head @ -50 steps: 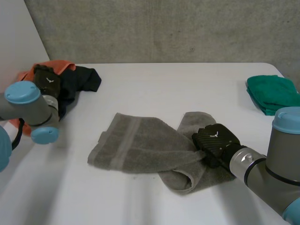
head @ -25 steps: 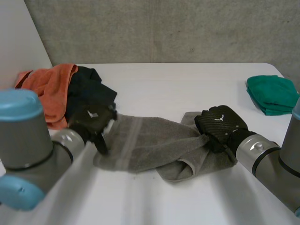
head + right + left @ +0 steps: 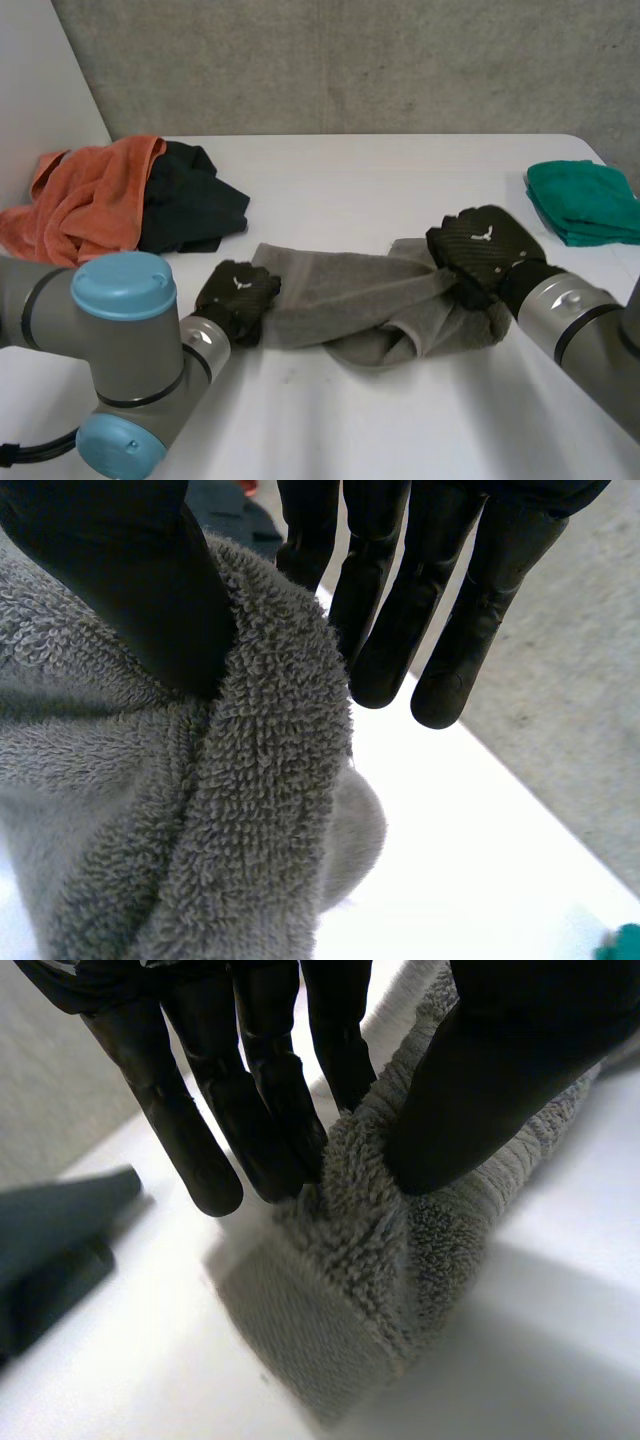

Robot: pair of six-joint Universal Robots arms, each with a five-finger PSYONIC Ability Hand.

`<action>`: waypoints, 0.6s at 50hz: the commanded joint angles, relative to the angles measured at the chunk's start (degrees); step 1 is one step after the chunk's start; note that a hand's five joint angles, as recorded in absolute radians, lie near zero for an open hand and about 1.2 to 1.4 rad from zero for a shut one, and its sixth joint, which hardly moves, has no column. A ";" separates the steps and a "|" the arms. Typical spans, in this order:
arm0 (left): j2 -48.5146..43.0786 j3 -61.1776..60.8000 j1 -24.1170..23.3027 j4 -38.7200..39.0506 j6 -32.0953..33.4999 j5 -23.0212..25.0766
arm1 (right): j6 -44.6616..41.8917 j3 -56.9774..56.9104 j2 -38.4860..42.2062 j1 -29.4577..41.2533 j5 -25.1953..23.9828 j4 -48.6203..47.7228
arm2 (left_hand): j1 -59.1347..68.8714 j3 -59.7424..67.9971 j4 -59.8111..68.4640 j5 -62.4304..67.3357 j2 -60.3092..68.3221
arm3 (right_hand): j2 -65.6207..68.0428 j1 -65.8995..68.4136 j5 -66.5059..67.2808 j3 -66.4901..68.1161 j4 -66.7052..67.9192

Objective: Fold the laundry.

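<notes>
A grey towel [image 3: 350,295] lies bunched across the middle of the white table [image 3: 350,180]. My left hand [image 3: 236,298] pinches the towel's left end; in the left wrist view the thumb [image 3: 500,1080] presses the terry cloth [image 3: 370,1260] against the fingers [image 3: 270,1110]. My right hand [image 3: 478,250] holds the towel's right end a little above the table, with a fold hanging below it. In the right wrist view the thumb [image 3: 130,570] squeezes a ridge of grey towel [image 3: 200,810] against the fingers [image 3: 400,590].
An orange cloth [image 3: 85,200] and a black garment [image 3: 190,200] are heaped at the table's far left. A folded green cloth [image 3: 585,200] rests at the far right edge. A concrete wall stands behind the table.
My left hand swung from the heap of clothes down to the towel's left end and closed on it. The right hand lifted its end.
</notes>
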 commanded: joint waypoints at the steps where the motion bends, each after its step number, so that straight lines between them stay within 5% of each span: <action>1: 11.14 0.16 -0.73 -0.01 2.22 -2.74 | -0.37 -3.52 -4.21 -2.45 -0.43 3.60 | 14.70 12.09 11.59 14.37 11.66 | 13.11 25.95 14.82 12.28 11.99; 18: 37.00 5.35 -1.69 -0.45 0.64 -4.51 | -7.23 -26.99 -11.16 -7.38 -5.18 18.81 | 14.70 12.09 11.59 14.37 11.66 | 13.11 25.95 14.82 12.28 11.99; 25: 33.16 6.84 -2.22 -0.62 0.46 -4.51 | -11.53 -27.44 -8.62 -8.78 -10.62 19.78 | 14.70 12.09 11.59 14.37 11.66 | 13.11 25.95 14.82 12.28 11.99; 30: 20.52 8.95 -1.87 -0.62 0.46 -4.68 | -17.32 -29.01 4.36 -8.17 -12.30 17.85 | 14.70 12.09 11.59 14.37 11.66 | 13.11 25.95 14.82 12.28 11.99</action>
